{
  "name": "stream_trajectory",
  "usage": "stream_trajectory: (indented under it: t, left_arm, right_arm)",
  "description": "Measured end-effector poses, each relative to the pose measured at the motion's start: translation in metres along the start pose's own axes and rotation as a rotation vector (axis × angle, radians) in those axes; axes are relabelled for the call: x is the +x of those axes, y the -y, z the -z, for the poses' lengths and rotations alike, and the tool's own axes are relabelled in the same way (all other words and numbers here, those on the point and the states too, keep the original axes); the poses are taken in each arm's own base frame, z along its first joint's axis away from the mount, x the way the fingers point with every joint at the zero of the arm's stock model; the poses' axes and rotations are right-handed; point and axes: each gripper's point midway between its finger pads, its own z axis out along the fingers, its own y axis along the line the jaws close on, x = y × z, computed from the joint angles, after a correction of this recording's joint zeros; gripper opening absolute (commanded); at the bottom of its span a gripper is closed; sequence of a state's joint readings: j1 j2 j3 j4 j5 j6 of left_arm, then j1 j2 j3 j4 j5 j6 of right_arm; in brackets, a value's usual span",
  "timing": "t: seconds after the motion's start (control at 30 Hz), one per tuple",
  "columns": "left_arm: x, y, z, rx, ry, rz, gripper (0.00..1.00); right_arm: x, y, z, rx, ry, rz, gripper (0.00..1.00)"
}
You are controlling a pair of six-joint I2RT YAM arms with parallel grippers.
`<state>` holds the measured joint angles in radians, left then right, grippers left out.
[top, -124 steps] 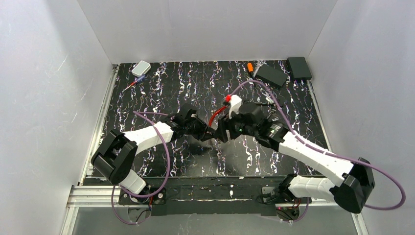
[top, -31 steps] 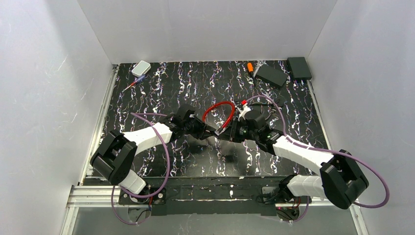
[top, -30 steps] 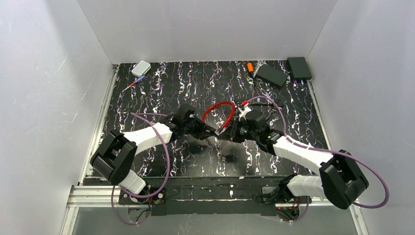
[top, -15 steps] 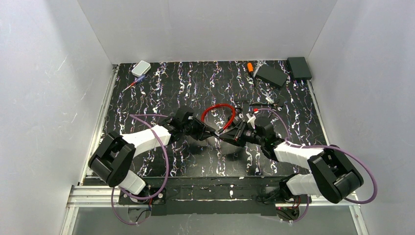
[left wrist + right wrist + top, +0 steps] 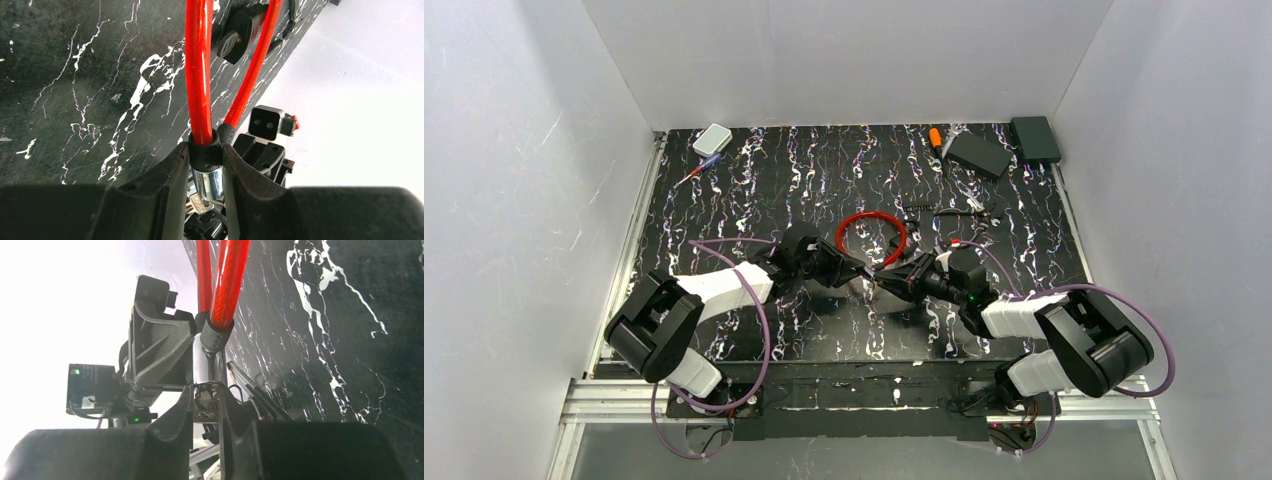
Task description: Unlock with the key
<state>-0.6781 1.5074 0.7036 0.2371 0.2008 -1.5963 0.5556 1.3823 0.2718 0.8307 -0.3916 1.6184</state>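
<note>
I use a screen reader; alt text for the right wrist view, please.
The right gripper pinches a key at the chrome end of a red cable lock; the left gripper holds that lock from the left, over a black marbled table.

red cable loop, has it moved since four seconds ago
Yes. The red cable loop, edge-on before, now lies open, spread backward toward the black box.

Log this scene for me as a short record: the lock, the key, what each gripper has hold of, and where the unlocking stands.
lock: red cable lock, cable looped into a chrome barrel
key: key inserted in the barrel's end
left gripper: jaws shut on the barrel at its black collar
right gripper: jaws shut on the key
status: both cable ends seated at the barrel, not yet open
</note>
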Motion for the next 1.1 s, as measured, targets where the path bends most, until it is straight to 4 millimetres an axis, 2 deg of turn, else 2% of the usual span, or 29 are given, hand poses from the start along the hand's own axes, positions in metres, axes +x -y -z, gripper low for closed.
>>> stream_trajectory:
  t: [0.27, 0.53, 0.6, 0.7, 0.8, 0.93, 1.1]
  left_arm:
    - [0.001, 0.000, -0.004, 0.043, 0.036, 0.043, 0.00]
    - [-0.001, -0.001, -0.003, 0.065, 0.072, 0.074, 0.00]
    - [-0.002, -0.003, -0.003, 0.063, 0.078, 0.078, 0.00]
    - [-0.004, -0.005, -0.002, 0.063, 0.087, 0.083, 0.00]
    - [-0.005, -0.010, 0.000, 0.058, 0.092, 0.085, 0.00]
    - [-0.006, -0.024, 0.000, 0.027, 0.095, 0.089, 0.00]
    - [-0.002, -0.038, 0.000, -0.007, 0.079, 0.087, 0.00]
  right_arm:
    - [-0.007, 0.002, 0.003, -0.028, 0.046, -0.117, 0.01]
    - [-0.007, 0.002, 0.000, -0.041, 0.032, -0.157, 0.01]
    - [-0.005, 0.002, -0.002, -0.038, 0.016, -0.146, 0.10]
    - [-0.003, 0.003, -0.004, -0.028, -0.007, -0.118, 0.42]
    - [0.000, -0.001, -0.006, -0.026, -0.039, -0.073, 0.60]
    - [0.005, -0.003, -0.010, 0.020, -0.081, 0.034, 0.74]
    - [0.005, -0.019, -0.004, 0.060, -0.073, 0.217, 0.80]
